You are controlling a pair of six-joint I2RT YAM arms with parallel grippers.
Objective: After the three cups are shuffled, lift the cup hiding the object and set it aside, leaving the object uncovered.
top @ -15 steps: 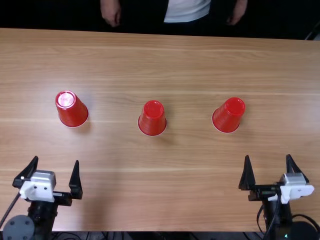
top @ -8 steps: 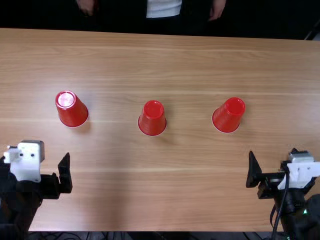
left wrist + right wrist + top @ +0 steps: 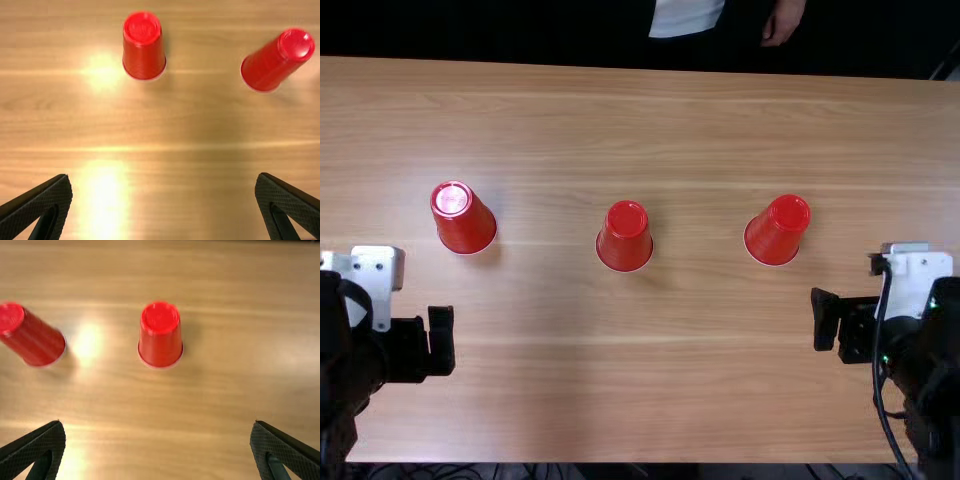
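Right now the left cup (image 3: pixel 463 217), middle cup (image 3: pixel 624 236) and right cup (image 3: pixel 778 230) stand upside down in a row across the table (image 3: pixel 640 120), well apart. Left gripper (image 3: pixel 161 177) and right gripper (image 3: pixel 157 423) hover by the near edge, fingers spread wide, holding nothing.

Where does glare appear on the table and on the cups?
Left wrist view: two bright glare patches on the table, one beside the left cup, one nearer the left gripper. Right wrist view: one patch between the middle cup and the right cup. Top view: the left cup's base shines white.
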